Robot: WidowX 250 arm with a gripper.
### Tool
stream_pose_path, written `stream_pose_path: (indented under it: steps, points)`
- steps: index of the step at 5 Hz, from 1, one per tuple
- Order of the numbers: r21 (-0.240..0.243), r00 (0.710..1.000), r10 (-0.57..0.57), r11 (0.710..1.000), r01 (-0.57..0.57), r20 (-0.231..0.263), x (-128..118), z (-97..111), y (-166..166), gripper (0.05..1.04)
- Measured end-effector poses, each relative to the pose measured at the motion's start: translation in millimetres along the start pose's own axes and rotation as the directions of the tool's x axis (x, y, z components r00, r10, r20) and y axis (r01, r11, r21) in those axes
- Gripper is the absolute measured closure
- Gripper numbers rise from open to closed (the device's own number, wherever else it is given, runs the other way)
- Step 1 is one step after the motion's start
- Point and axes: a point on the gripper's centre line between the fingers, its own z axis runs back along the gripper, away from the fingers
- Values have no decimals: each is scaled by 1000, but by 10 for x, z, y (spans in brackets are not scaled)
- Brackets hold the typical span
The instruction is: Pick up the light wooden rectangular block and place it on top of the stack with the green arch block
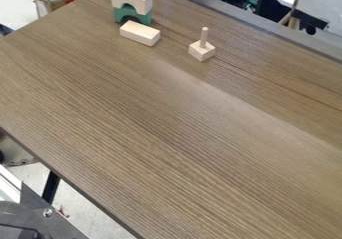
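Gripper spread or pressed together, I cannot tell; toward twelve o'clock, a block (140, 33) lies beside a stack (131, 4) (green at its foot), a peg (204, 38) upright near one.

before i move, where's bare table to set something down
Bare: brown wood-grain tabletop below the pale rectangular wooden block and square-based wooden peg. Crowded: top left, where the block sits by the green-and-pale wooden stack.
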Motion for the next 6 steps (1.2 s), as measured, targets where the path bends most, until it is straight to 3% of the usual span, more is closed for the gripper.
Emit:
stream_pose_path:
  steps: [2, 3, 5, 6]
  points:
    - [83, 1000, -27, 996, 28, -8, -114, -318, -76, 85]
    - [98, 996, -89, 991, 90, -12, -329, -473, -173, 85]
    - [39, 990, -117, 992, 120, -77, -498, -673, -290, 85]
    - [30, 987, -133, 990, 136, -85, -514, -770, -332, 85]
